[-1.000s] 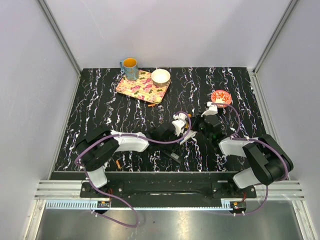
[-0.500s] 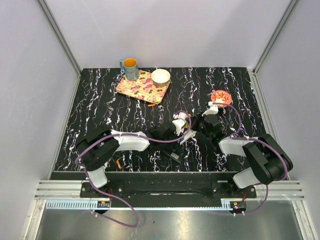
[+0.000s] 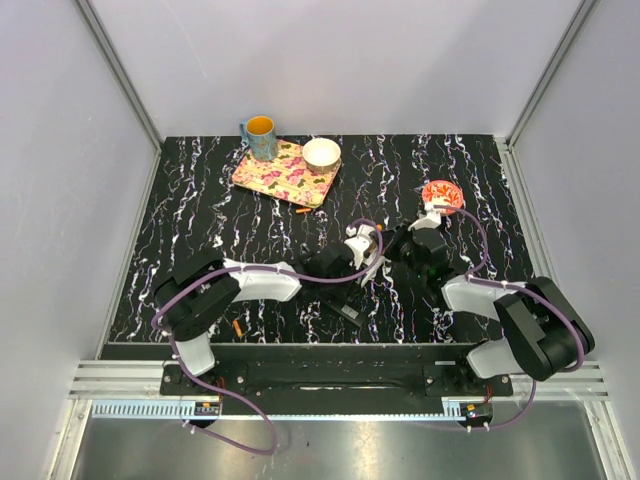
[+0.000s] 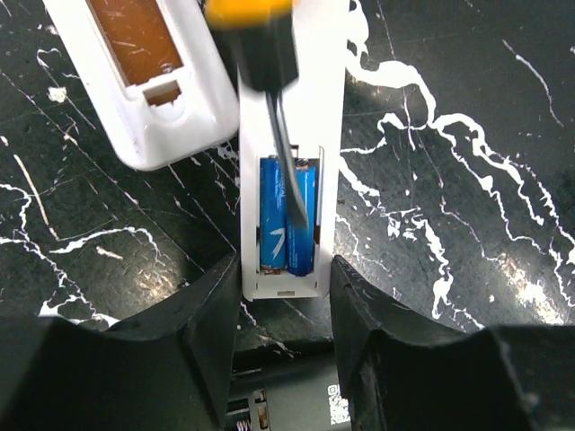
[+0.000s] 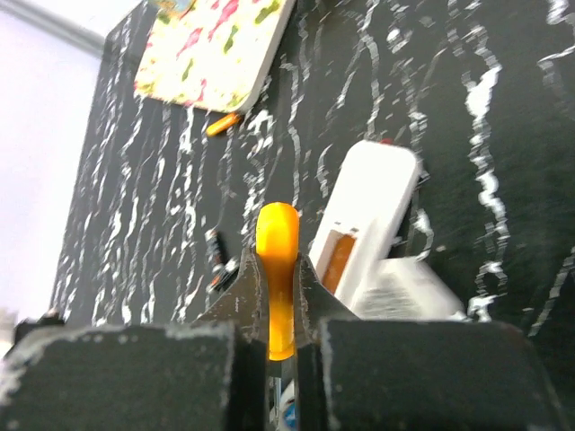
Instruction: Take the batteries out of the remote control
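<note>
A white remote [image 4: 296, 108] lies with its back open, and two blue batteries [image 4: 287, 220] sit side by side in the compartment. My left gripper [image 4: 286, 280] is shut on the remote's near end, one finger on each side. My right gripper [image 5: 277, 260] is shut on an orange-handled pry tool [image 5: 277, 235]. The tool's thin black blade [image 4: 287, 180] reaches down between the two batteries. In the top view both grippers meet over the remote [image 3: 373, 268] at the table's middle. An orange battery [image 3: 303, 211] lies loose by the tray, another one [image 3: 237, 327] near the left arm.
A second white remote body with a brown recess [image 4: 144, 72] lies just left of the held one. A flat black bar [image 3: 345, 313] lies in front. A floral tray [image 3: 285, 172], an orange-filled mug [image 3: 260, 136], a white bowl [image 3: 321, 153] and a red bowl [image 3: 442, 193] stand further back.
My right gripper has risen slightly, and the right forearm has swung a little. Both grips are unchanged.
</note>
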Robot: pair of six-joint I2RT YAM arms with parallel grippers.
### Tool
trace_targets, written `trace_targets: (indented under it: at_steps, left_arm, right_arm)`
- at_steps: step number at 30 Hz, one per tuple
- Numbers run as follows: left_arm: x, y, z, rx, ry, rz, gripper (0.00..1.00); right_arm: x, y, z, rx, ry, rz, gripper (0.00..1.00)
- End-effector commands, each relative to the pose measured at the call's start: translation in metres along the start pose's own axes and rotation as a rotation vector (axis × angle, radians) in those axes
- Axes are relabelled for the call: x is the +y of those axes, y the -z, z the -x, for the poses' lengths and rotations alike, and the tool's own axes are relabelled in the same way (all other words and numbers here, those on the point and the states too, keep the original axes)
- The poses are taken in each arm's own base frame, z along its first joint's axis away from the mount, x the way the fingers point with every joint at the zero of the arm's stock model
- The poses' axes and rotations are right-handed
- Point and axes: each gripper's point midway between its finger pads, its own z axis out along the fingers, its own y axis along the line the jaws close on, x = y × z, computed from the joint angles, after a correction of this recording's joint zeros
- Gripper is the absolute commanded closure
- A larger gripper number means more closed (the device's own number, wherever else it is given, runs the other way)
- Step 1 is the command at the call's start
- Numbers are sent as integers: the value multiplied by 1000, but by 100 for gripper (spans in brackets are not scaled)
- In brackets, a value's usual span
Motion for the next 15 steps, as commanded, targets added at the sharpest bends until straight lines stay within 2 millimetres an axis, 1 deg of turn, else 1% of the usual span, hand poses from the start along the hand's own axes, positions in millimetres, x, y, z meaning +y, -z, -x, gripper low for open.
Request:
trace_targets:
  at_steps: [1, 4, 9, 11, 15]
  left_arm:
    - [0, -11, 4, -15, 32, 21, 100]
    - [1, -11, 4, -13, 33, 23, 100]
    - [2, -11, 5, -15, 35, 31, 100]
    - [2, -9, 5, -19, 35, 31, 100]
    - [2, -7, 7, -27, 34, 32, 100]
  right_arm:
    - [33, 12, -18, 108, -87, 120, 100]
    - [34, 12, -17, 107, -82, 120, 100]
    - [30, 13, -16, 97, -63, 104, 100]
    - [31, 14, -12, 86, -40, 102, 100]
    - [32, 16, 4, 39, 33, 85, 100]
